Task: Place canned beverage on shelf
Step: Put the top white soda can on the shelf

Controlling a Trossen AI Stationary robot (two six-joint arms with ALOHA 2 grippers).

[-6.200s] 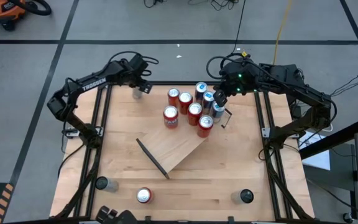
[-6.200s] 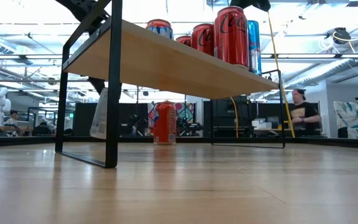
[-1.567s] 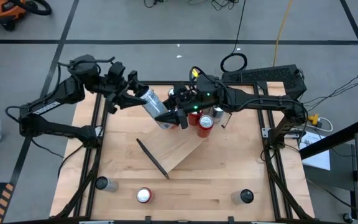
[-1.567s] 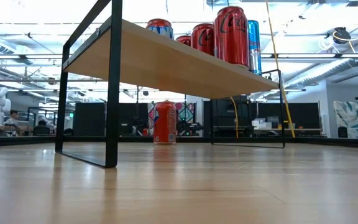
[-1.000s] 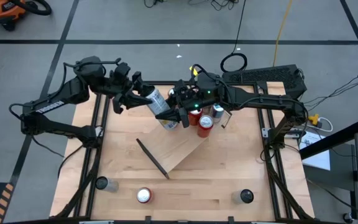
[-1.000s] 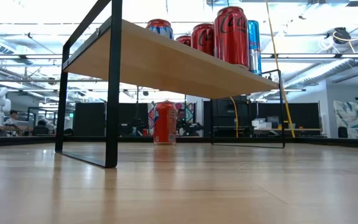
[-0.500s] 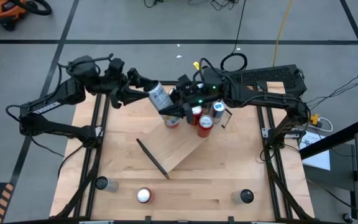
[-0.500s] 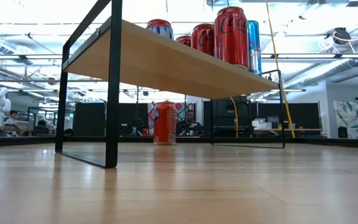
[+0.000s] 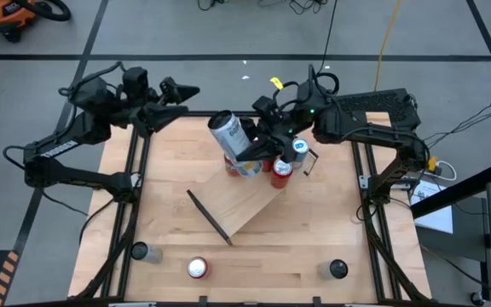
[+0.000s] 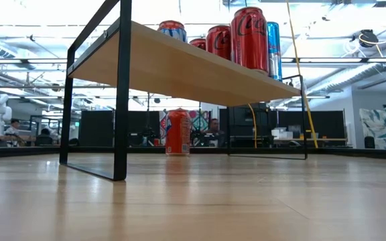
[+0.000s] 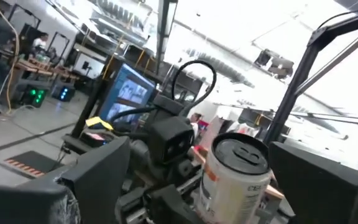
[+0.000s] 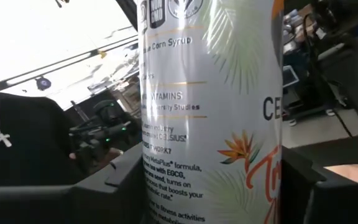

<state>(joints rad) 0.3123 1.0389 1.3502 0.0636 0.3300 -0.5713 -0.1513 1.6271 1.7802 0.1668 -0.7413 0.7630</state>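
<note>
The right pincer [image 9: 247, 147] is now gripping the white can [image 9: 229, 132] all by itself. It is holding the can up in the air, tipped a little, just above the end of the shelf [image 9: 244, 200] where the red and blue cans [image 9: 281, 168] are standing.

A moment ago the left pincer [image 9: 180, 92] was holding this can too. Now it is letting go. Its fingers are spread apart and empty, and it is pulling back, away from the shelf, past the edge of the counter [image 9: 262, 256].

So the pass looks done. But I think the left pincer will come back to the can before it is stood up on a free spot on the shelf.
</note>
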